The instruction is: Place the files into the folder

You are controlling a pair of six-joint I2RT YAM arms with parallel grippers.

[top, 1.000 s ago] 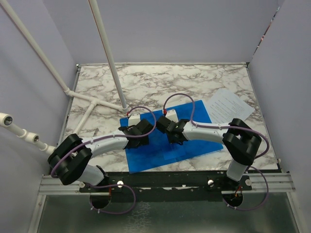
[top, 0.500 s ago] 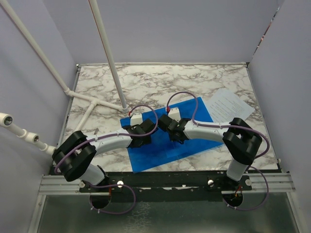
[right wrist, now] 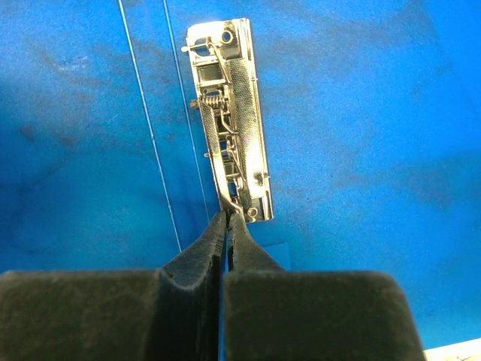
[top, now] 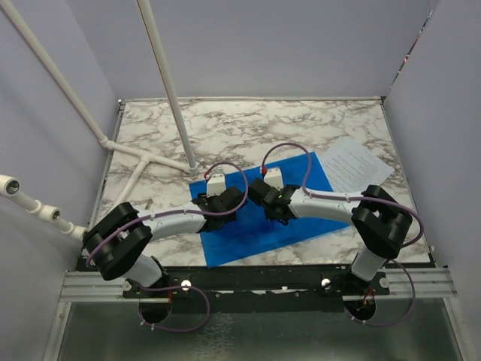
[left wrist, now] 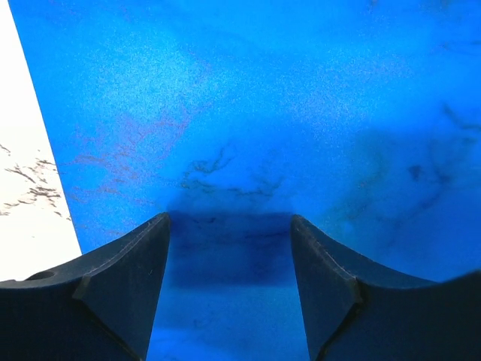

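Right gripper (right wrist: pixel 227 219) pinches the near end of the clip (right wrist: pixel 233 113), likely to raise it; left gripper (left wrist: pixel 229 219), spread, seemingly steadies the folder (left wrist: pixel 301 98) beneath

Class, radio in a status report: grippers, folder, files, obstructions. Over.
Left gripper open over folder. Right gripper shut on metal clip, near end. Files outside, on table beside folder. No obstruction seen.

White pipes (top: pixel 169 90) are slanting down onto the marble table (top: pixel 248 128), with purple walls (top: pixel 263 45) boxing it all in.
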